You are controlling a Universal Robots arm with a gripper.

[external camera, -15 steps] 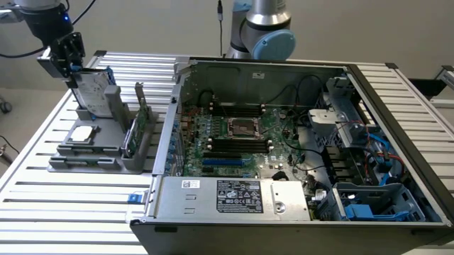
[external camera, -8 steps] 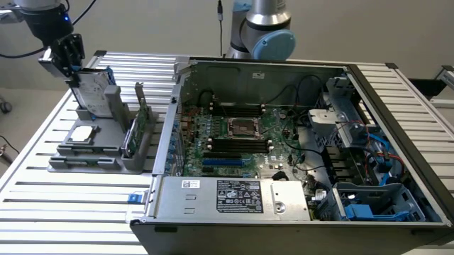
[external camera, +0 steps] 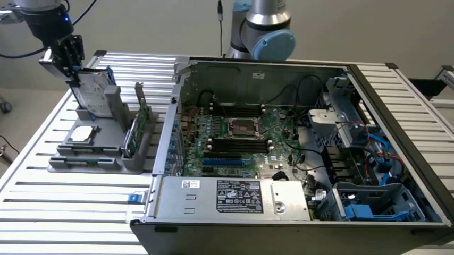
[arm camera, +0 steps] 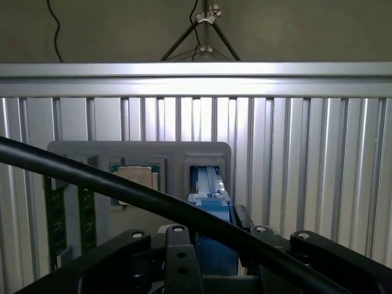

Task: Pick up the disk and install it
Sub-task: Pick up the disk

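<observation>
Little is done: the gripper (external camera: pixel 73 77) is at the disk (external camera: pixel 92 94), which is standing in its grey holder (external camera: pixel 92 154) outside the computer case (external camera: pixel 234 68); whether it is gripping I cannot tell.

The blue-framed silver disk (external camera: pixel 91 91) stands upright in a grey holder (external camera: pixel 99 159).

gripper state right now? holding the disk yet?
Gripper: at the top edge of the disk, which stands in the grey holder; open or clamped on it cannot be told.
</observation>
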